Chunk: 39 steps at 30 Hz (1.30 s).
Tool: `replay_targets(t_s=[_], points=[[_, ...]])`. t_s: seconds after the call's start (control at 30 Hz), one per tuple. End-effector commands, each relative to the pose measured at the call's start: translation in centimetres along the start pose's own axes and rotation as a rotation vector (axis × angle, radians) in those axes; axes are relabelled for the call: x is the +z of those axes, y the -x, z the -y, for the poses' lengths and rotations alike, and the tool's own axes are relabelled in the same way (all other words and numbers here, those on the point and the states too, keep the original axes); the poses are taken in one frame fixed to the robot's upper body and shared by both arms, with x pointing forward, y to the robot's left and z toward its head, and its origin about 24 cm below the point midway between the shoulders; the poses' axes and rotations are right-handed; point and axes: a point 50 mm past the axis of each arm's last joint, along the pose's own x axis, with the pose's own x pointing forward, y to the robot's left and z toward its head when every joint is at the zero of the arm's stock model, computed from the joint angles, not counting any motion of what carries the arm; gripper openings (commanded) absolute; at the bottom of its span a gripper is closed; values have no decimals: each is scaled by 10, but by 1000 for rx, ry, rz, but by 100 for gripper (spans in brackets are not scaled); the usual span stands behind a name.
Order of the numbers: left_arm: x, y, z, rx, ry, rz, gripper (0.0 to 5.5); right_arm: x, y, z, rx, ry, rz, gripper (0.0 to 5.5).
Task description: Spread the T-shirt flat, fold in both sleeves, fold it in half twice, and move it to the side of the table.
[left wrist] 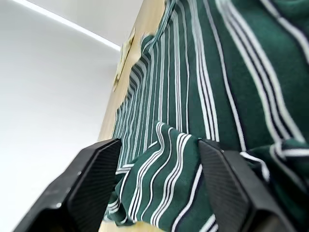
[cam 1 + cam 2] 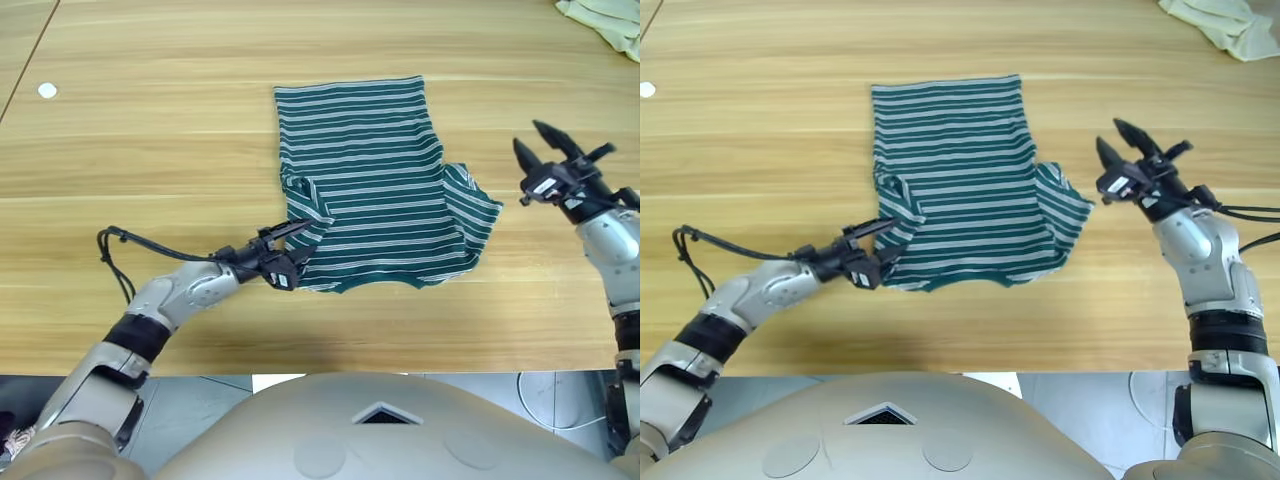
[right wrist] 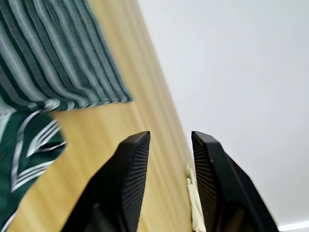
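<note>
One pale cloth (image 2: 605, 20) at the table's (image 2: 150, 150) far-right corner is cut off. One striped T-shirt (image 2: 365, 180) lies mid-table. My left pincer (image 2: 295, 250) gapes around its left sleeve, and my right pincer (image 2: 540, 145) hangs open beside its right sleeve.

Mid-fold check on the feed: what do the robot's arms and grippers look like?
The left arm and right arm have silver-grey shells, each with a black band farther up. A thin black cable loops beside the left arm. The left gripper and right gripper are black, each with two tapering fingers with ribbed pads and a small white label at the base.
</note>
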Motion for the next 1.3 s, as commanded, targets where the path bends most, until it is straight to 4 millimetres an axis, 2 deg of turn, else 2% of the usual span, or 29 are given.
replay_targets(t_s=[0.03, 0.13, 0.27, 0.37, 0.47, 0.53, 0.6, 0.73, 0.97, 1.3], points=[[-11, 24, 22, -90, 12, -145, 297, -7, 12, -18, 180, 54, -50, 161], [-5, 18, 5, 29, -18, -124, 297, -7, 19, -20, 238, 93, -60, 161], [5, 20, -25, 217, -76, -107, 297, 2, 43, -21, 359, 127, -55, 161], [19, 19, -40, 327, -82, -63, 297, 7, 56, -40, 499, 118, -69, 161], [19, 22, -48, 360, -125, -90, 297, 4, 69, -51, 588, 114, -105, 161], [26, 22, -60, 434, -100, -49, 297, -4, 52, -63, 543, 107, -126, 161], [28, 20, -62, 458, -79, -30, 297, -11, 43, -69, 521, 119, -148, 161], [28, 15, -60, 461, -61, -23, 297, -18, 39, -75, 491, 125, -161, 161], [29, 9, -64, 474, -38, 14, 297, -16, 37, -91, 518, 113, -111, 161], [28, 6, -59, 457, -21, 18, 297, -16, 35, -96, 534, 121, -86, 161]])
